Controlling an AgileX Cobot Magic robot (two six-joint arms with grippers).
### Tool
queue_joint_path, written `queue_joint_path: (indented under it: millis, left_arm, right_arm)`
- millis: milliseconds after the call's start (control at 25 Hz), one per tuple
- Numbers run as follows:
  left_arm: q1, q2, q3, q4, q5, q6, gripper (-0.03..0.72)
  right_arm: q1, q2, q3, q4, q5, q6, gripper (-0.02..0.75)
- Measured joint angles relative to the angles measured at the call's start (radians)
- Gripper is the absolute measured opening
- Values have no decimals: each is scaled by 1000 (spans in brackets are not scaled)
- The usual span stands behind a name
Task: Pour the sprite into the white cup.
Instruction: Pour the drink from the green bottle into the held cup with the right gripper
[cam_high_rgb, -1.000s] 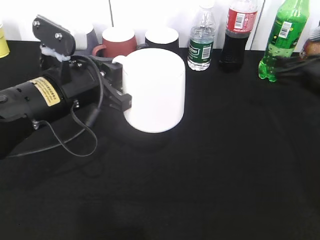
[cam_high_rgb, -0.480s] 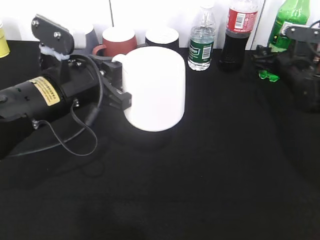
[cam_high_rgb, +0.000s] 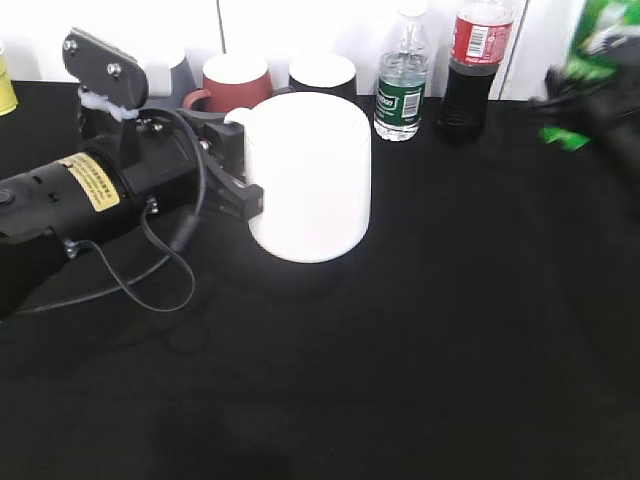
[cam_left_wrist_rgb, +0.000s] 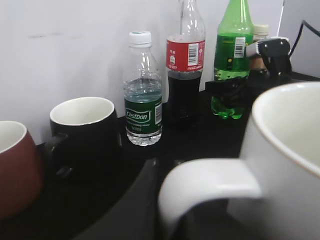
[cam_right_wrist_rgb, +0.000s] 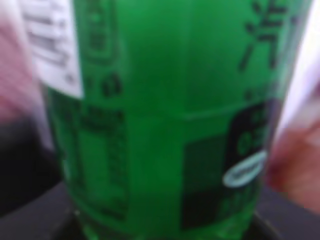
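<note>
Two arms level, left fingers (cam_high_rgb: 245, 190) gripping white cup (cam_high_rgb: 310, 180), right fingers around sprite (cam_left_wrist_rgb: 231, 60).

A matte black tabletop (cam_high_rgb: 420, 340) is filling nearly the whole exterior view, running back to a plain white wall (cam_high_rgb: 300, 25) that is rising straight behind it. A thin dark vertical seam (cam_high_rgb: 220, 28) is splitting the wall into panels (a second one is showing farther right). Bright, even light is washing the wall almost to blankness, while the black surface is swallowing most of it. From the left wrist view the same wall (cam_left_wrist_rgb: 70, 50) is looking pale grey.
</note>
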Motion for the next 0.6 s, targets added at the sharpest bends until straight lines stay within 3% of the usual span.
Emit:
queue_joint_path:
  millis: [120,240,360,520,600]
  left_arm:
    - [22,0,0,-2,0,0,43]
    - [48,0,0,-11,39,0,43]
    - [48,0,0,-10,80,0,43]
    - [48,0,0,4,156,14,43]
    - [48,0,0,4,156,89,43]
  right_arm:
    - [24,-211,181,-198,-10,-1,405]
    - [135,-323,222,-291,154,-121,404]
    - [250,-327,224,-308,347,-405,396]
    - [267,-327,226,-273,376,-809,396]
    - [267,-327,221,-260,378,-935,396]
